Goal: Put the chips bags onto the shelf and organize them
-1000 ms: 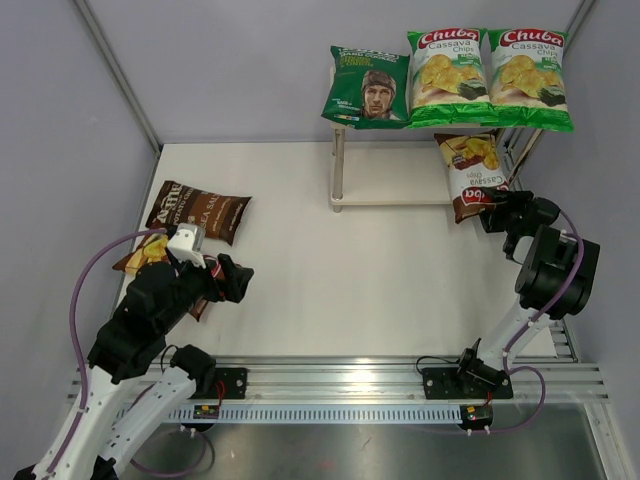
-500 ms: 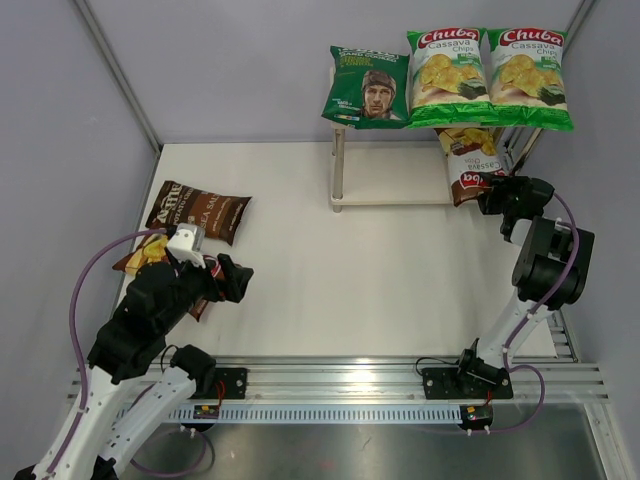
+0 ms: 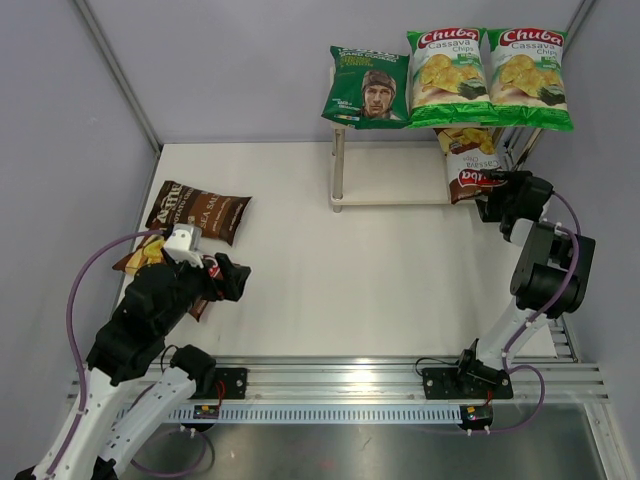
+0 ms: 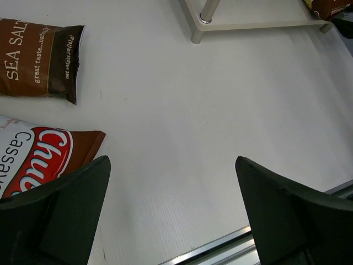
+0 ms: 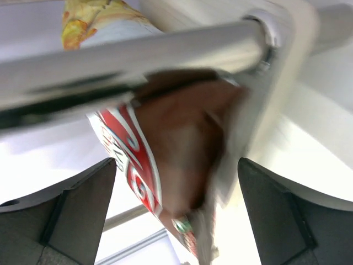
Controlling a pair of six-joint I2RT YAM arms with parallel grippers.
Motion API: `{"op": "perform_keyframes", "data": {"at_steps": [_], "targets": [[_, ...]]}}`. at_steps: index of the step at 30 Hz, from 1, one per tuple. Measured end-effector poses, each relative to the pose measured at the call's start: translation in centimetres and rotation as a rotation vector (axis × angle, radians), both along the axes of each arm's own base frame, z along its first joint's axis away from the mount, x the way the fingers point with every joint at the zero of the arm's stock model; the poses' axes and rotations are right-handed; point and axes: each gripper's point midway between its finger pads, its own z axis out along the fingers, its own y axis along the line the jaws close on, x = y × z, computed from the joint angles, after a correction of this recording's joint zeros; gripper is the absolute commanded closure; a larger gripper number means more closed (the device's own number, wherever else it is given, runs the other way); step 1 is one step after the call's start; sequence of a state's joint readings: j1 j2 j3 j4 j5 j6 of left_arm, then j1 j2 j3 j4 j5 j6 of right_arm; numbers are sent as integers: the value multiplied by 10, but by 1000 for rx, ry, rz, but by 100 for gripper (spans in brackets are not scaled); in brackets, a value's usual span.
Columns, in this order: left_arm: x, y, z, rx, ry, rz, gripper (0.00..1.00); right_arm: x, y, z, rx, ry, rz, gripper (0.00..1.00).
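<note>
Left of the spread left claw (image 4: pixel 171 165), on the table (image 4: pixel 182 99), lie the Chuba bag (image 4: pixel 49 157) just beside it and the Sea Salt bag (image 4: pixel 38 58) beyond, long axis crosswise, while the right claw (image 5: pixel 176 163), also spread, is well apart at the shelf (image 3: pixel 385 185).

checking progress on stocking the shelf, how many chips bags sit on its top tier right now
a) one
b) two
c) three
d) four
c: on the top tier of the shelf lie the dark green bag, the left green-white Chuba bag and the right green-white Chuba bag, side by side.
</note>
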State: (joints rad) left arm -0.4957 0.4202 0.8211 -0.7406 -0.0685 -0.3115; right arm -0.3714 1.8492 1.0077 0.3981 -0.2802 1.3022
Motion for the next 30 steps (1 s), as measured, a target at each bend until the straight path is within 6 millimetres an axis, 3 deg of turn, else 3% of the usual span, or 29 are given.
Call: {"op": "perform_keyframes", "data": {"at_steps": [8,11,16,20,23,26,30], "targets": [[16,10,-19,38,97,119,1,-42,-4,-7,-63,77,25,0],[26,11,-35,49,175,183,1,-55,-1,8,-130,61,59,0],[43,21,-53,29,267,328,1,-91,16,54,-297,-22,131,1],[64,50,-58,-53,296,516,1,-123,46,82,-379,-125,237,1],[72,84,-64,-123,294,686,1,-141,71,81,-371,-170,333,0],[69,132,-76,-193,294,897,1,-152,92,72,-339,-171,423,0],[54,187,-100,-339,280,1123,1,-156,118,77,-322,-211,525,0]]}}
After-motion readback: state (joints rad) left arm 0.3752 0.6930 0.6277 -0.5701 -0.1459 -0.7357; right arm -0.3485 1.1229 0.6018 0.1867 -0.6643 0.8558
